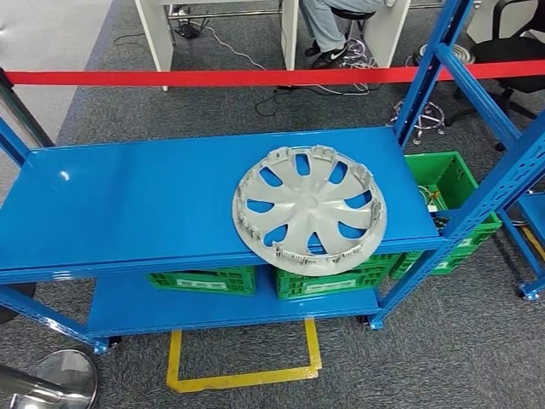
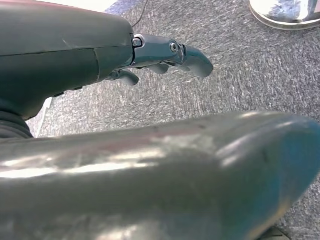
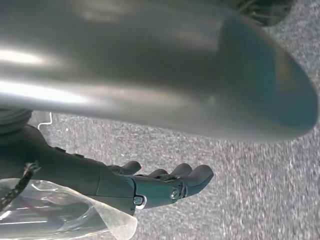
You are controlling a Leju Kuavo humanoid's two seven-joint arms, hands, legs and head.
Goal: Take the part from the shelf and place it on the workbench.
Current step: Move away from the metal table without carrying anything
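Yellow floor marking (image 1: 241,375) nearest, just before blue shelf (image 1: 129,204). Left hand (image 2: 166,55) hangs over grey carpet, fingers extended, apart, holding nothing. Part, grey wheel cover (image 1: 310,207), lies flat on top shelf board, right of centre, near edge overhanging shelf front. Green crates (image 1: 199,279) on lower board beneath. Right hand (image 3: 166,185) likewise empty, fingers loosely extended. Judgement: cover light, thin plastic, rim clips breakable, smooth face slippery; grip overhanging rim or through spoke opening.
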